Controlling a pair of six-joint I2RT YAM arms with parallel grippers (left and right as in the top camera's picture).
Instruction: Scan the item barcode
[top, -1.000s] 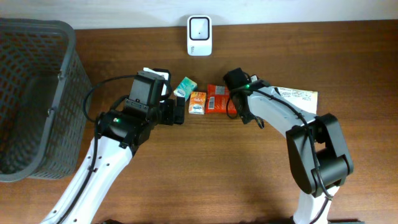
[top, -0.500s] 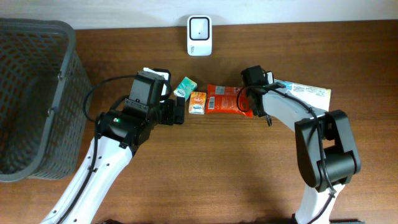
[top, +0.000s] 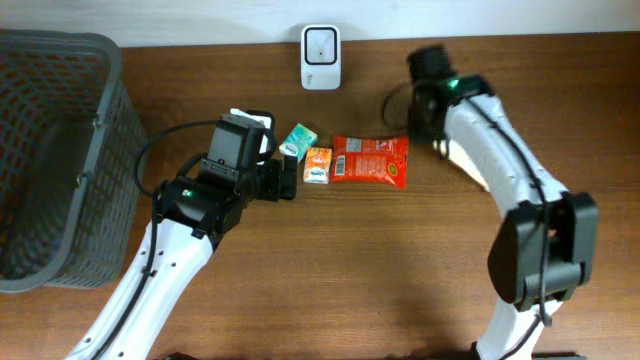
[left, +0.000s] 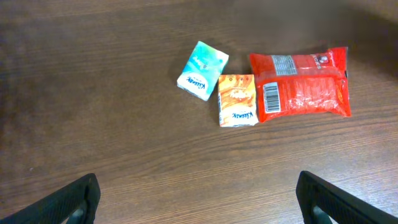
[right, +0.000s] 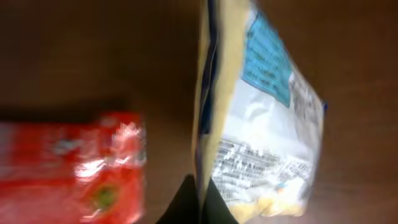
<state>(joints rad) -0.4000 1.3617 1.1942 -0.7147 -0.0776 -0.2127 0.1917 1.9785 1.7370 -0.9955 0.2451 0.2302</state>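
Observation:
My right gripper (right: 202, 202) is shut on the edge of a white, yellow and blue snack bag (right: 264, 118), which hangs off the table in the right wrist view; its print is blurred. In the overhead view my right arm (top: 490, 130) hides that bag and reaches toward the back, right of the white scanner (top: 321, 44). A red packet (top: 371, 160) lies flat with its barcode (left: 272, 96) facing up. My left gripper (left: 199, 208) is open and empty, hovering in front of the packs.
An orange pack (top: 318, 164) and a teal tissue pack (top: 297, 138) lie left of the red packet (left: 301, 84). A dark mesh basket (top: 50, 150) fills the left side. The scanner stands at the table's back edge.
My right gripper shut on the snack bag, lifted it and swung toward the back of the table, uncovering the red packet. The left arm stayed still.

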